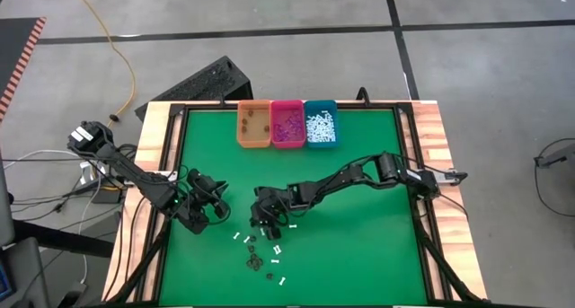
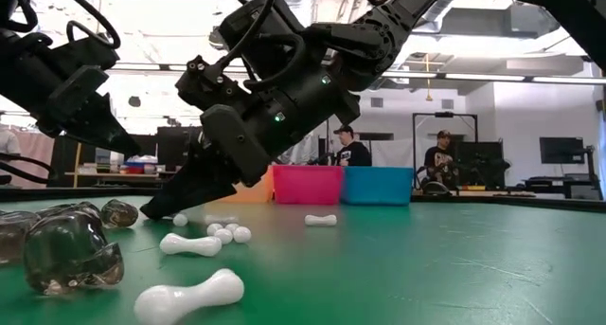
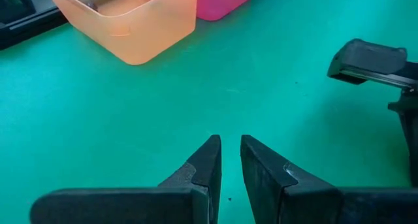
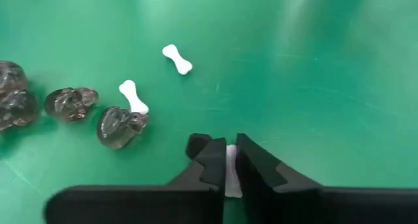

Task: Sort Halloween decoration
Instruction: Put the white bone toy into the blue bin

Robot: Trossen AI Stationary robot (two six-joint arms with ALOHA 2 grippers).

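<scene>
On the near half of the green table (image 1: 359, 245), my left gripper (image 1: 199, 220) waited low over bare felt, well left of the scatter, fingers nearly together with a thin gap and nothing between them; the left wrist view showed only felt ahead, with the orange bin (image 3: 130, 21) and pink bin (image 3: 222, 2) beyond. Just right of it lay the loose Halloween decoration: white bones (image 1: 280, 249) and dark skulls (image 1: 254, 263) strewn toward the near edge. In the right wrist view, at least four smoky skulls sat close together, one bone (image 4: 133, 96) touching the nearest skull (image 4: 121, 127), a second bone (image 4: 177, 59) lying apart. My right gripper (image 4: 230, 165) was down at the far edge of that scatter, its fingers drawn in on a white bone (image 4: 231, 170) pinched between the tips, at table level by the low view. Farther right and back, against the far edge, the teal bin (image 1: 321, 126) already held a heap of white pieces. Step in hand, as I judged it: the pick of one bone, grip just made, lift not yet begun. Next move called for a straight lift clear of the neighbours, then a carry back to the teal bin, releasing only when over its opening. The bone was small and smooth; it could slip or swivel in the tips.
</scene>
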